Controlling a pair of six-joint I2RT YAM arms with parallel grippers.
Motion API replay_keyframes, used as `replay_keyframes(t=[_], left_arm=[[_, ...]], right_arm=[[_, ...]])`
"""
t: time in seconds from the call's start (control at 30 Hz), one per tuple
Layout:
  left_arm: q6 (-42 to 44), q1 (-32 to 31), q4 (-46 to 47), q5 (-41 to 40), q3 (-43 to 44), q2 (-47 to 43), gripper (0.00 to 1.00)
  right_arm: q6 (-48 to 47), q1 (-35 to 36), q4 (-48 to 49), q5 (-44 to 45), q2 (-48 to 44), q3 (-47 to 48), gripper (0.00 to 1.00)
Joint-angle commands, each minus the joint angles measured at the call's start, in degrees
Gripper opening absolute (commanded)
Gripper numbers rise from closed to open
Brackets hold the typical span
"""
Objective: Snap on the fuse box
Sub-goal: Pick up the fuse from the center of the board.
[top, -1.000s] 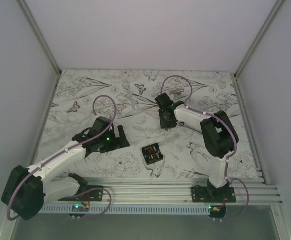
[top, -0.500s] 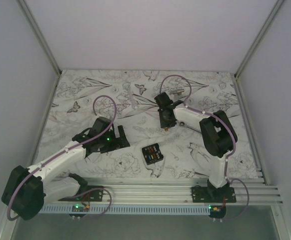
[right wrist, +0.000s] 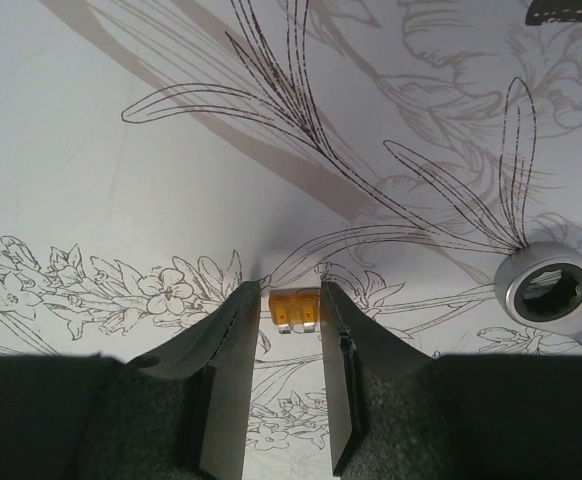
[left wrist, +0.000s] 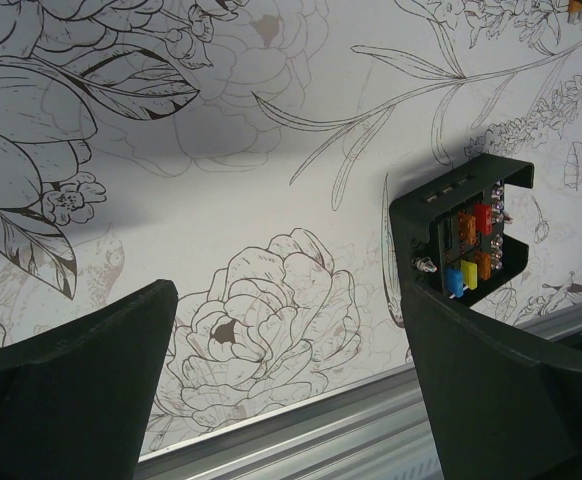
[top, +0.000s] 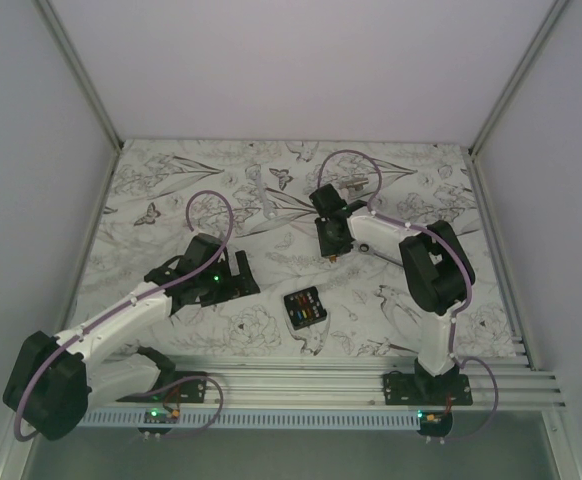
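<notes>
The fuse box [top: 304, 307] is a small black box with red, orange, yellow and blue fuses; it lies on the flower-print table near the front edge. It also shows at the right of the left wrist view [left wrist: 466, 235]. My left gripper [top: 233, 278] is wide open and empty, left of the box and apart from it [left wrist: 289, 300]. My right gripper [top: 328, 250] is down at the table behind the box. Its fingers [right wrist: 291, 295] stand narrowly open around a small orange fuse [right wrist: 294, 308] lying flat. The right finger touches the fuse; a thin gap shows at the left finger.
A silver socket head [right wrist: 551, 290] lies right of the right gripper, also seen in the top view [top: 354, 184]. A long silver tool [top: 266, 205] lies at the back middle. An aluminium rail [top: 311, 375] runs along the near edge, close under the left gripper [left wrist: 301, 440].
The right gripper has shifted slightly back and left over the orange fuse. The left arm and the fuse box have not moved.
</notes>
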Motion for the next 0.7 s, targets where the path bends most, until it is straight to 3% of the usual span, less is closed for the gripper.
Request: replay_keyframes(t=[0.0,0.33,0.67], left_arm=[[0.83,0.01,-1.11,-0.03,1.07,-0.58,1.0],[0.92,0.01,-1.1,0.06,1.16,-0.4,1.0],[0.5,0.01,-1.01,0.66,1.67,0.04,1.0]], right_arm=[[-2.24,-0.36,-3.04,-2.6,0.61,-0.23,0.36],[-3.5,-0.64,-3.68,-3.41,0.95,-0.45,0.33],[-1.83,-0.67,-1.69,-2.8,-2.47,-2.81,0.24]])
